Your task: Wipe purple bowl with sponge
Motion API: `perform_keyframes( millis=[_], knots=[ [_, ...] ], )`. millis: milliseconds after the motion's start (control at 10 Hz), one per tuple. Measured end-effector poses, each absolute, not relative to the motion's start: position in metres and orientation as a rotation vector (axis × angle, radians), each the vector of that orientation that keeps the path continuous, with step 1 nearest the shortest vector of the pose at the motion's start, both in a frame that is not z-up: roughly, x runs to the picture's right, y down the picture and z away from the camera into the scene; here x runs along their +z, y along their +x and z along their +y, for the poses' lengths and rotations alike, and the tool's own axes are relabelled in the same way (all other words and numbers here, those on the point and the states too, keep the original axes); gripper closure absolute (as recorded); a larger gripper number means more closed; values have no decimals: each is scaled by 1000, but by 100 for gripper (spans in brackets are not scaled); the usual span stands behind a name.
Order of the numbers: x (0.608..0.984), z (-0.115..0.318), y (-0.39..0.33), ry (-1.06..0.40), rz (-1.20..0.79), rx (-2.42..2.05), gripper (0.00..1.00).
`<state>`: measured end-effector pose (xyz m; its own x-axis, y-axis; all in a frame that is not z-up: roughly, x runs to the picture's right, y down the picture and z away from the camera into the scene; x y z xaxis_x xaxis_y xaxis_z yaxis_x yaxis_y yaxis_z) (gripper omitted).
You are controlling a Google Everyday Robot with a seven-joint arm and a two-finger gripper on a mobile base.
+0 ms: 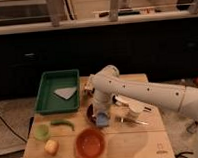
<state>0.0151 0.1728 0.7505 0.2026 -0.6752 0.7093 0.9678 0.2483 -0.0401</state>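
The tool [100, 115] hangs at the end of the white arm, which reaches in from the right and bends down over the middle of the desk [141, 141]. It points straight down and is closed on the sponge [101, 121], whose light-blue block shows just under its tip. The purple bowl [91, 113] lies directly under the tool and slightly to its left. Only a dark crescent of the bowl shows past the tool's left side, because the wrist covers the rest. The sponge seems to sit at the bowl's near right edge. Whether it presses on the rim or inside the bowl cannot be told from here. The coming move turns on this: the bowl's centre lies a little left of and behind the sponge, so a wiping stroke would probably need to run that way, across the hollow. A round bowl has no long axis, so a circular sweep would do as well as a straight one. Nearer the camera than the tool and slightly left stands the orange bowl [89, 143], close enough that a wide stroke forward could clip it. Well left of the tool are a green cup [41, 130] and a green pod [63, 125]. Behind and left is a green tray [49, 102] holding a grey cloth [66, 92]. Just right of the tool sit a white dish [129, 106] and a thin utensil [133, 122].
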Motion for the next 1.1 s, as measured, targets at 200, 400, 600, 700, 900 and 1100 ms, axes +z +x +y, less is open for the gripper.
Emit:
perform_keyframes(
  millis=[200, 400, 600, 700, 900, 1100],
  knots=[
    [758, 158, 35, -517, -580, -1197, 100],
    [774, 137, 34, -491, -549, -1193, 100],
    [790, 121, 33, -474, -539, -1190, 100],
    [797, 115, 26, -468, -542, -1199, 100],
    [801, 114, 4, -465, -563, -1236, 100],
    [804, 118, -30, -466, -613, -1305, 100]
  ],
)
